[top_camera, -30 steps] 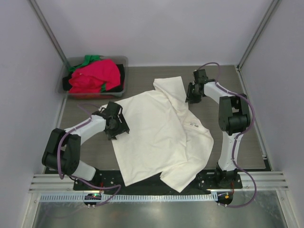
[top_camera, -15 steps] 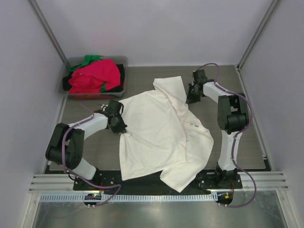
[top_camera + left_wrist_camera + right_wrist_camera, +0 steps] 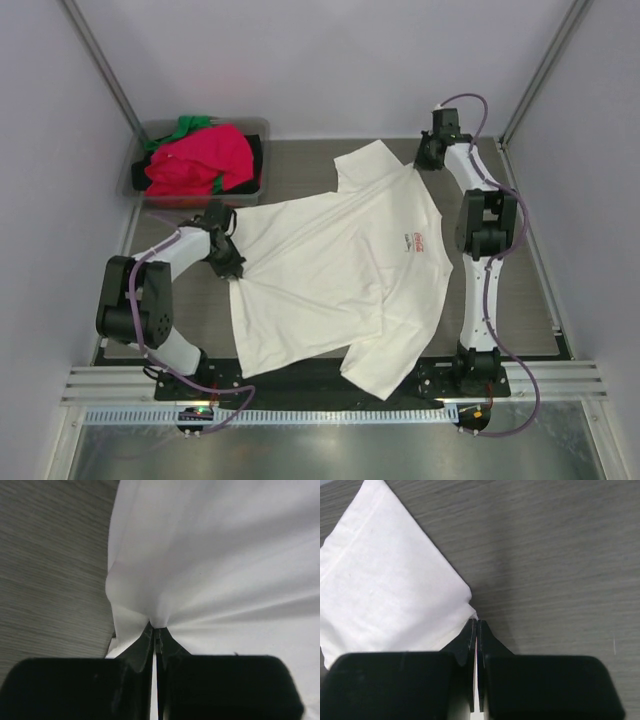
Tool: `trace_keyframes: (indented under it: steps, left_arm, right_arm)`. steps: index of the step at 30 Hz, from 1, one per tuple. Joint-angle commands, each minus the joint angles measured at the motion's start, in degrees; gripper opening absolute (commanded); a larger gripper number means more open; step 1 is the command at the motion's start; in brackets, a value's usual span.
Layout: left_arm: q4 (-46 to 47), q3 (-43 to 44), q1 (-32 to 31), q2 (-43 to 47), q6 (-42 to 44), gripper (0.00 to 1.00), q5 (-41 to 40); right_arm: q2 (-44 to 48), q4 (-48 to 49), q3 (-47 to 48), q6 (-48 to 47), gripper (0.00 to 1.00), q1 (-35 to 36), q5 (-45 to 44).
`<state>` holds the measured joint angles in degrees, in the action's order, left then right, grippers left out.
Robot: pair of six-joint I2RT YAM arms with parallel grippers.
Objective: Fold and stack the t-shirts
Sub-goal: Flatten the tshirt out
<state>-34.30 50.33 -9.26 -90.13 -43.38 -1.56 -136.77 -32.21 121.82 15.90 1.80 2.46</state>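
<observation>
A large cream-white t-shirt (image 3: 330, 270) lies spread on the table with a small chest print (image 3: 412, 240) facing up. Its near side hangs over the near edge. My left gripper (image 3: 233, 266) is shut on the shirt's left edge, and the left wrist view shows the cloth (image 3: 210, 555) gathered into the closed left gripper (image 3: 156, 628). My right gripper (image 3: 424, 164) is shut on the far shoulder. In the right wrist view that white shoulder (image 3: 390, 585) is pinched in the right gripper (image 3: 476, 622). More t-shirts, pink-red (image 3: 200, 160) and green (image 3: 186, 127), lie heaped at the back left.
A grey plastic bin (image 3: 257, 126) at the back left holds the heaped tees. Bare wood-grain table (image 3: 520, 290) shows right of the shirt and in a strip on the left (image 3: 190, 310). Walls close in both sides and the back.
Both grippers closed on the white shirt. The right one pulled the shoulder back and right, the left drew its edge leftward. The folded-over top opened flat, showing the print.
</observation>
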Motion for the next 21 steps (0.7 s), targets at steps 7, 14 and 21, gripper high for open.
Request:
trace_keyframes:
  steps: [7,14,21]
  left_arm:
    - [-5.9,7.4,0.9,-2.2,5.8,0.66,-1.5]
    - [-8.6,9.8,0.6,3.3,5.7,0.82,-4.3]
    - [-6.3,17.5,0.7,-1.7,4.8,0.80,-3.0]
  right_arm:
    - [-2.9,-4.4,11.9,-5.2,0.62,0.4,-6.0]
    - [18.2,-4.1,-11.5,0.0,0.63,0.6,-8.2]
    - [26.2,1.2,-28.9,7.6,0.62,5.9,10.4]
